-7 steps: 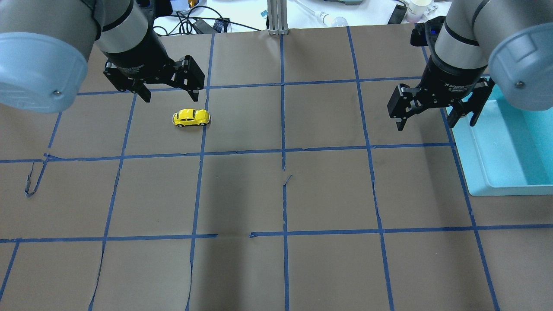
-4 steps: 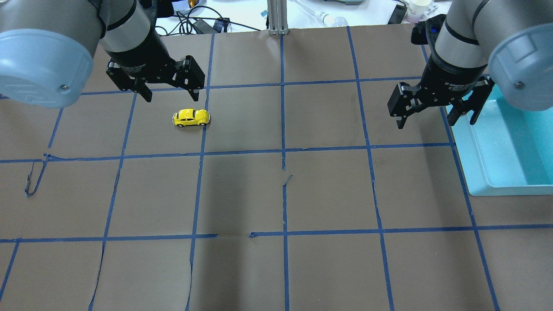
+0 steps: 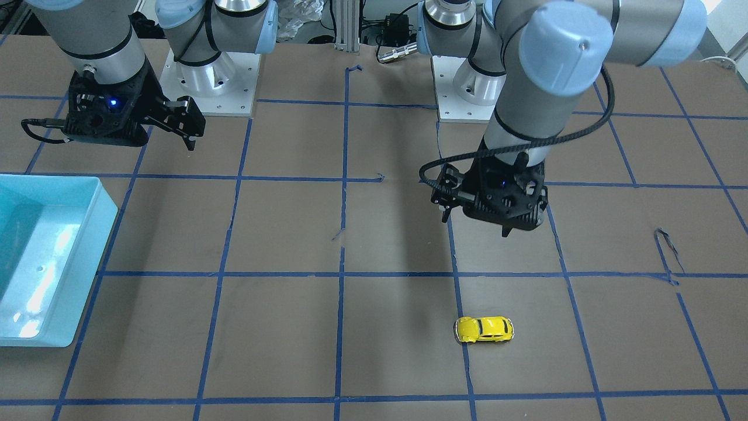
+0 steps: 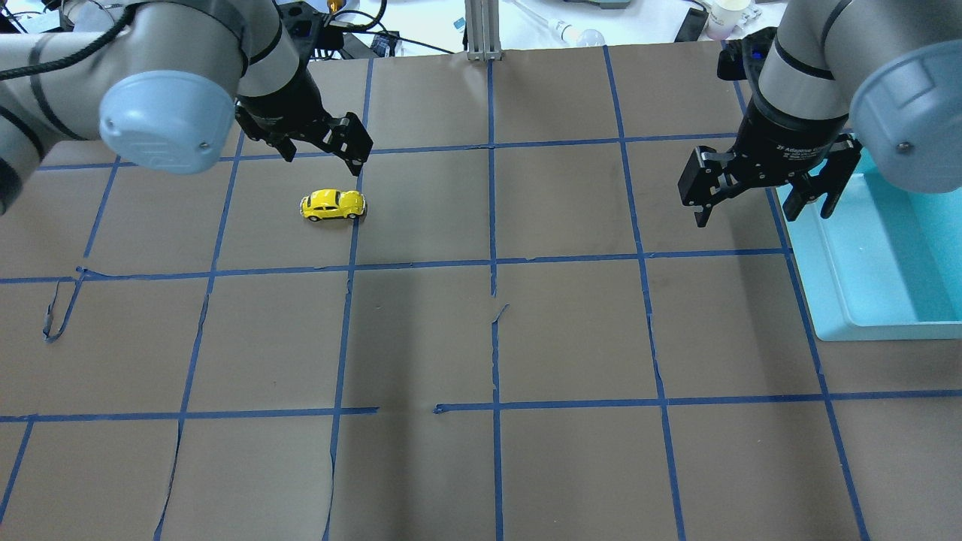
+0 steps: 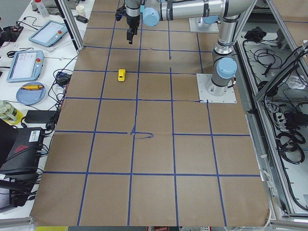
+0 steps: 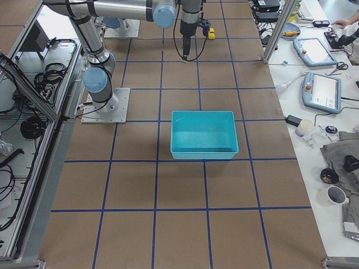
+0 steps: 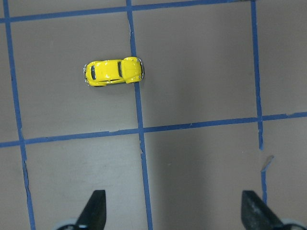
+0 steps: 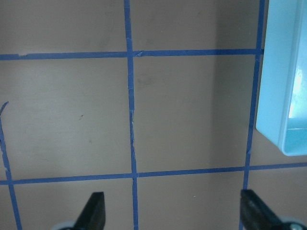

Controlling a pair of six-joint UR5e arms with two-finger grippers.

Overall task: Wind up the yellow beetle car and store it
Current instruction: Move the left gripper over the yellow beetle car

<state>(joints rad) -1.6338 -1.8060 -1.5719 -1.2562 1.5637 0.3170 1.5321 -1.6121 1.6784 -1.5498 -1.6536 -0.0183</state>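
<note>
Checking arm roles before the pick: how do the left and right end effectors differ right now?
The left end effector hangs close to the yellow beetle car, which shows in its wrist view; the right end effector is far from the car. The right hangs beside the teal bin; the left is across the table from it. Both are open and empty.

I see the yellow beetle car standing upright on its wheels on the brown table, in the robot's left half, toward the far side. Body: glossy yellow, rounded, dark windows. Its long axis runs left to right. One end overlaps a blue tape line.
</note>
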